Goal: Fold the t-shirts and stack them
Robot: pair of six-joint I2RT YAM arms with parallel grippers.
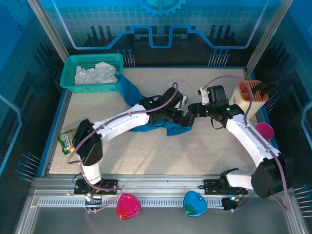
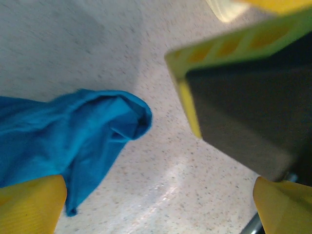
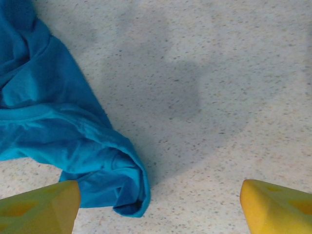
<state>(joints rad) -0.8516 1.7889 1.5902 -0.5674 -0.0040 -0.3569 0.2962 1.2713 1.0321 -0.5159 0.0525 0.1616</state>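
With the teal t-shirt (image 1: 130,92) lying crumpled mid-table and the white t-shirt (image 1: 95,74) sitting in the basket (image 1: 92,58), we are judging the spreading step in hand: left gripper (image 2: 156,209) and right gripper (image 3: 158,204) are hovering wide and empty beside the teal cloth, each next needing a corner pinch.

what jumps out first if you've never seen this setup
A crumpled teal-blue t-shirt sprawls mid-table, with the left end effector and right end effector both open at its edge. In the far-left corner a green basket holds a white t-shirt.
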